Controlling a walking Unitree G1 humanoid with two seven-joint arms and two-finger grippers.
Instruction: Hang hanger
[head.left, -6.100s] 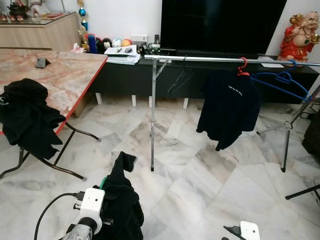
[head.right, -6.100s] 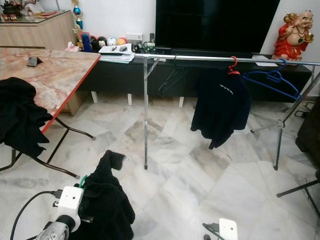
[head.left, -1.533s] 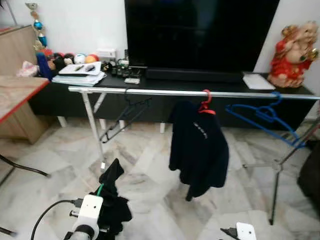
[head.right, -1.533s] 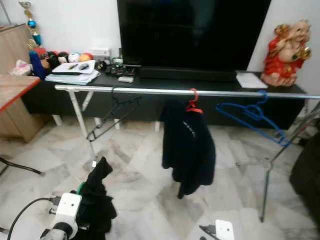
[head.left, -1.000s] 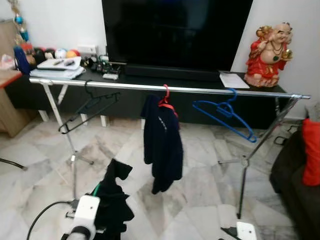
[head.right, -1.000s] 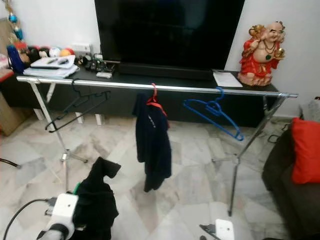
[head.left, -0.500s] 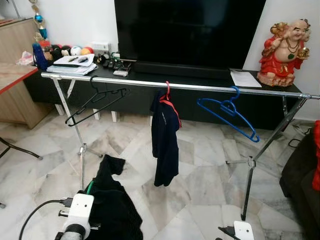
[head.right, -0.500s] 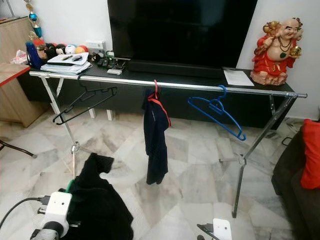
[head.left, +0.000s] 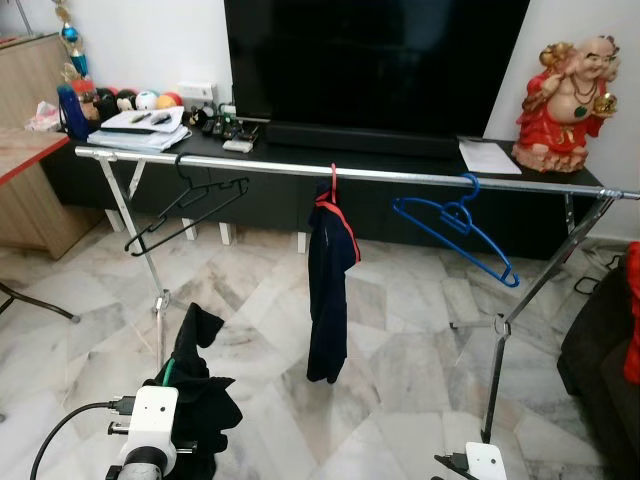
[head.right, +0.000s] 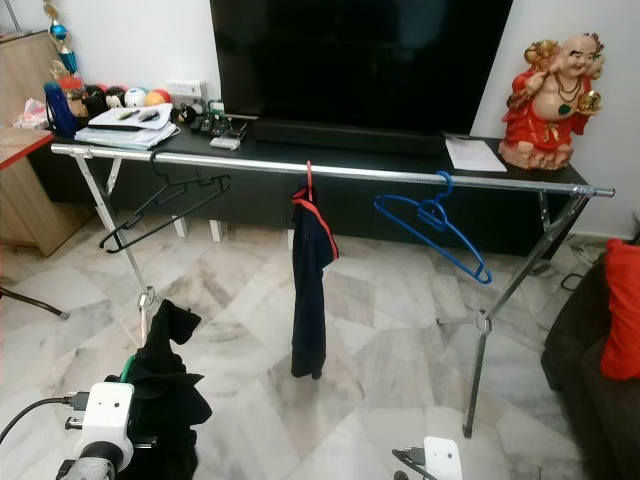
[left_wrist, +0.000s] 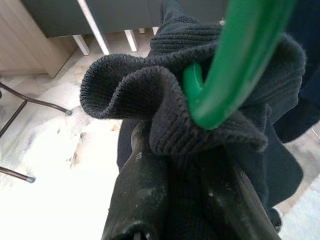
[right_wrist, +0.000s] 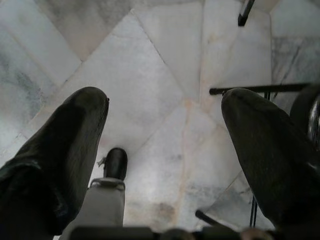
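My left gripper (left_wrist: 182, 187) is shut on a black knit garment (left_wrist: 130, 95) that sits on a green hanger (left_wrist: 225, 65). In the head views this bundle (head.left: 200, 365) is low at the left, in front of a silver clothes rail (head.left: 400, 175). On the rail hang an empty black hanger (head.left: 185, 210), a dark garment on a red hanger (head.left: 328, 290) and an empty blue hanger (head.left: 455, 225). My right gripper (right_wrist: 165, 150) is open over the marble floor, holding nothing.
Behind the rail stand a black console (head.left: 420, 215) and a large TV (head.left: 375, 65), with a red statue (head.left: 565, 100) at its right end. A red-edged table (head.left: 20, 150) is at the left and a dark sofa with a red cushion (head.right: 620, 310) at the right. The rack's legs (head.left: 495, 370) spread on the floor.
The view has swung from the table round to face the rail and come closer. In the last half second the held garment has swung and now hangs narrower.
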